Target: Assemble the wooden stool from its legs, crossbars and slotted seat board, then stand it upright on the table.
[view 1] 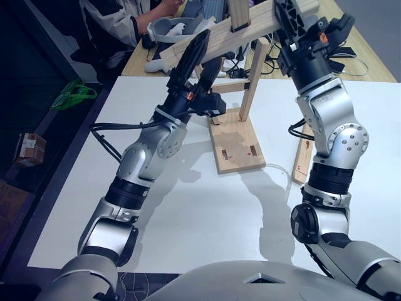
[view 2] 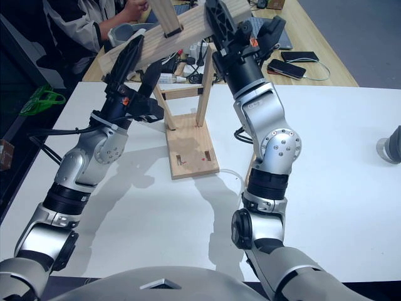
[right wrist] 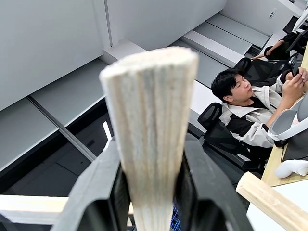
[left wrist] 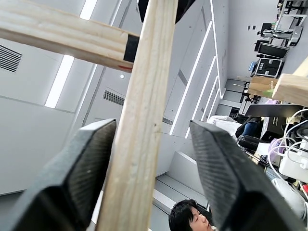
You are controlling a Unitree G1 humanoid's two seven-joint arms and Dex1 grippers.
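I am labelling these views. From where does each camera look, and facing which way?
Left eye: on the head, forward and down over the table; both arms, left gripper and right gripper at the wooden frame.
Right eye: beside it, same scene.
Left wrist: along its open fingers toward the ceiling, frame between.
Right wrist: along its fingers, shut on the frame's end.
Shared: all show the frame.

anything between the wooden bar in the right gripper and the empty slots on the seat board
Nothing visible does: the two near slots in the seat board lie uncovered, with free space up to the wooden bar in the right gripper.
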